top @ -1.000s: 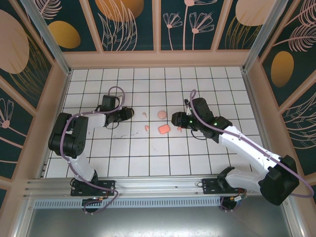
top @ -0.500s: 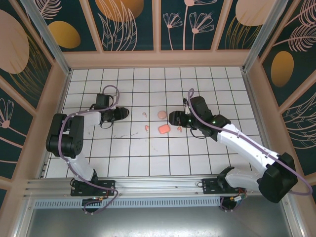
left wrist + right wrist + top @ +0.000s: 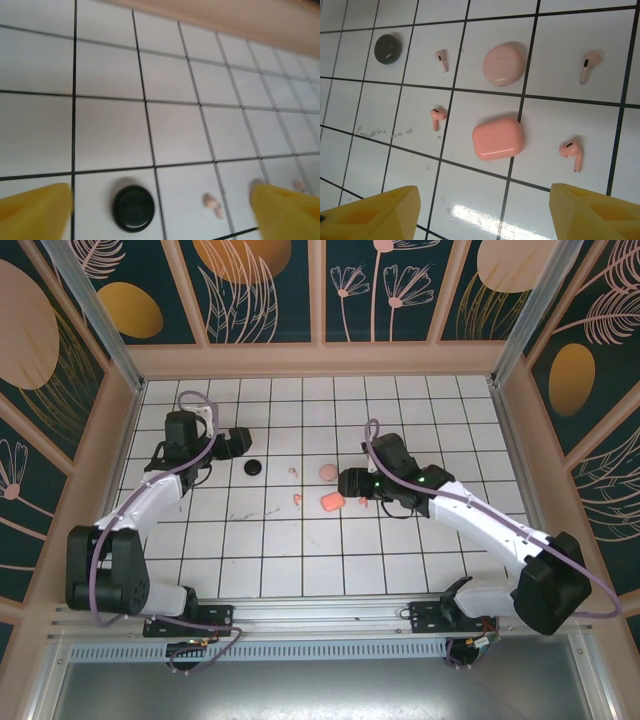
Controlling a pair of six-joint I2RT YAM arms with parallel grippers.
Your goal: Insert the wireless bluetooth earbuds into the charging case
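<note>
My left gripper (image 3: pixel 237 441) has let go and backed off, jaws wide, leaving the black case (image 3: pixel 254 468) on its tile (image 3: pixel 100 190). Four pinkish earbuds (image 3: pixel 437 116) lie around two pink cases (image 3: pixel 498 139) (both shut) under my right gripper (image 3: pixel 349 481), likewise spread.

coral case (image 3: pixel 497 139): smooth plstc | black case (image 3: pixel 133 208): slight sheen | tiles (image 3: pixel 495 30): glossy

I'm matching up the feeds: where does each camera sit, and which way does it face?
Top external: above and behind the arms, looking down on the tiled table; both arms, left gripper and right gripper show.
Left wrist: low, facing across the tiles past the black case; its yellow fingertips show.
Right wrist: higher, looking down on the coral case and pale pink case; its yellow fingertips show.
Shared: both wrist views catch the black case.
</note>
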